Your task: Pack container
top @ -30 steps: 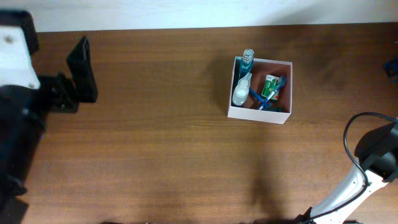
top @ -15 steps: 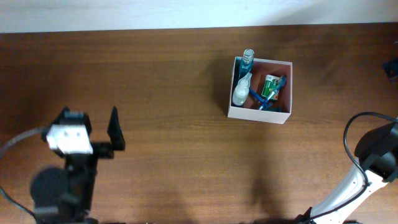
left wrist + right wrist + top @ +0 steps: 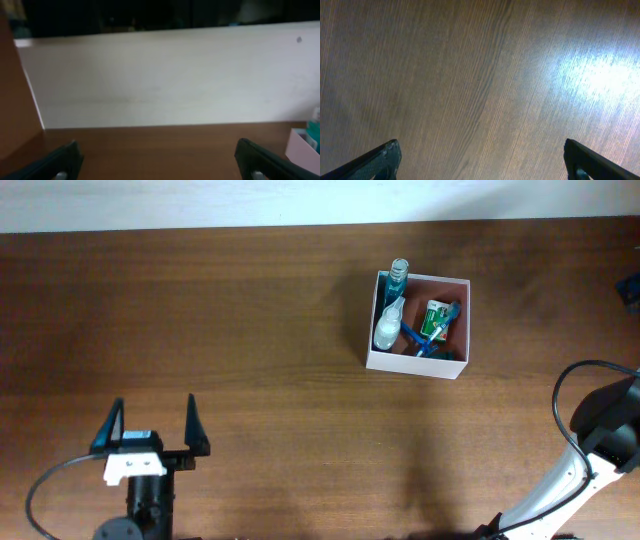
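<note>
The container [image 3: 415, 364], a square white-walled box with a pink-brown inside, stands on the wooden table right of centre. In it are a blue bottle [image 3: 399, 272], a white bottle [image 3: 387, 327], a green tube [image 3: 434, 318] and a blue toothbrush [image 3: 424, 342]. My left gripper [image 3: 153, 428] hovers near the front left edge, far from the box, open and empty. In the left wrist view the left gripper [image 3: 157, 156] faces the back wall, with a corner of the container [image 3: 303, 146] at the far right. The right gripper [image 3: 480, 150] is open over bare wood, holding nothing.
The right arm [image 3: 603, 432] with its black cable sits at the front right corner of the table. A dark object [image 3: 630, 285] pokes in at the right edge. A white wall [image 3: 160, 80] runs along the back of the table.
The left arm has swung from the far left back of the table down to the front left edge, gripper still open. The box and right arm have not moved.
</note>
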You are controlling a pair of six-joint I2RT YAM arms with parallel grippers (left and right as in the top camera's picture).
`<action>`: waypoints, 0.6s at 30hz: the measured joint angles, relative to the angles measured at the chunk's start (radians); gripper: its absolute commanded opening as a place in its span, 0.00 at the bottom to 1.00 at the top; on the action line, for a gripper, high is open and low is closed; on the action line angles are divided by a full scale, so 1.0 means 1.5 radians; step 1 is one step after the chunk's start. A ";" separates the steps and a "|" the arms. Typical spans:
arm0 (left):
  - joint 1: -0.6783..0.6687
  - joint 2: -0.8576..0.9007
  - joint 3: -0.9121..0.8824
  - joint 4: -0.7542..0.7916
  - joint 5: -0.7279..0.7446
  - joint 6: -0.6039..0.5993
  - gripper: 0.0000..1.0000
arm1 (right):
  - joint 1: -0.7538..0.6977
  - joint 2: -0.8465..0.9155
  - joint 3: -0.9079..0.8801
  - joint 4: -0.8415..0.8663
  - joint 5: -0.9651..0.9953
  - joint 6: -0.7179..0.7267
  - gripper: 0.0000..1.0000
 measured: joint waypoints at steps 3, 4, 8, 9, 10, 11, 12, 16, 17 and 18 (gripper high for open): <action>0.000 -0.028 -0.016 0.008 -0.012 0.000 0.99 | 0.000 0.000 0.000 0.000 0.000 0.000 0.99; 0.000 -0.032 -0.021 0.016 -0.014 0.000 0.99 | 0.000 0.000 0.000 0.000 0.000 0.000 0.99; 0.000 -0.033 -0.049 0.071 -0.019 0.000 0.99 | 0.000 0.000 0.000 0.000 0.000 0.000 0.99; 0.000 -0.033 -0.061 0.092 -0.019 0.000 0.99 | 0.000 0.000 0.000 0.000 0.000 0.000 0.99; 0.000 -0.033 -0.070 0.107 -0.019 0.000 0.99 | 0.000 0.000 0.000 0.000 0.000 0.000 0.99; 0.000 -0.033 -0.077 0.120 -0.020 0.000 0.99 | 0.000 0.000 0.000 0.000 0.000 0.000 0.99; 0.000 -0.033 -0.085 0.132 -0.021 0.000 0.99 | 0.000 0.000 0.000 0.000 0.000 0.000 0.99; 0.000 -0.033 -0.102 0.136 -0.021 0.000 0.99 | 0.000 0.000 0.000 0.000 0.000 0.000 0.99; 0.000 -0.033 -0.102 0.136 -0.021 0.000 0.99 | 0.000 0.000 0.000 0.000 0.000 0.000 0.99; 0.000 -0.033 -0.102 0.136 -0.021 0.000 0.99 | 0.000 0.000 0.000 0.000 0.000 0.000 0.99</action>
